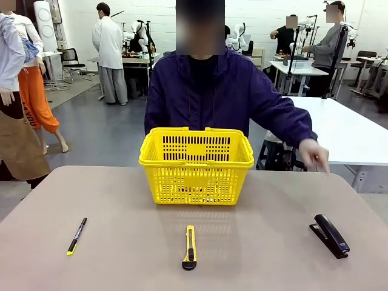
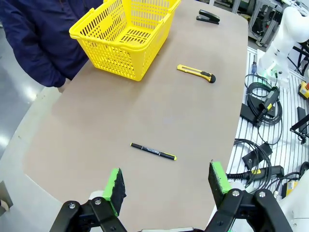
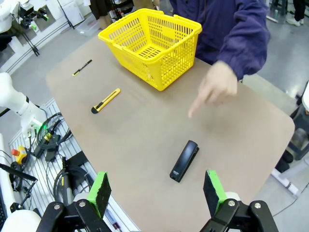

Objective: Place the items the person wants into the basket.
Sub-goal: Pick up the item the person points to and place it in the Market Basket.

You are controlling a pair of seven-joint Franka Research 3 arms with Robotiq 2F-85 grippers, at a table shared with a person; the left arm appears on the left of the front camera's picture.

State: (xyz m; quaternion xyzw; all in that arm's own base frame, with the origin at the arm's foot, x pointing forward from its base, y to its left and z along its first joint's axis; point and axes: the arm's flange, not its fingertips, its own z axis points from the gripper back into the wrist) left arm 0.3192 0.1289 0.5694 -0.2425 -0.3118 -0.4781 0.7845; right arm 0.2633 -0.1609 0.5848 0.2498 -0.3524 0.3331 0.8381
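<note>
On your left, the left gripper (image 2: 166, 182) hangs above the near-left part of the table (image 1: 127, 260) with its green pads spread wide and nothing between them. Just beyond its fingers you see the black pen with yellow end (image 2: 153, 151) lying flat on the bare tan tabletop, well apart from everything else.

Moving toward the middle, the yellow-and-black utility knife (image 1: 190, 247) lies near your edge, pointing across the table. Straight behind it, at the far side, the yellow basket (image 1: 195, 182) stands upright with its handles folded down on the rim. The person (image 1: 212, 91) in the dark jacket stands right behind it. You can see that nothing lies in the bottom of the basket.

Further right, the black stapler (image 1: 329, 235) lies on the table near the right-hand edge, set at a slant and touched by nothing. The person's hand (image 3: 219, 84) is held out above the far-right part of the table, index finger stretched down toward the stapler's area but well clear of it. The right gripper (image 3: 156, 188) hovers over the near-right edge, close to the stapler, jaws as wide as the left one's and holding nothing.

The tabletop is smooth, matte and rounded at the corners. Around it you have a grey floor, a white table (image 1: 351, 130) behind on the right, a person in a white coat (image 1: 110, 51) at a bench far back on the left, and black cables (image 2: 260, 104) on the slatted metal bench on the robot's side.
</note>
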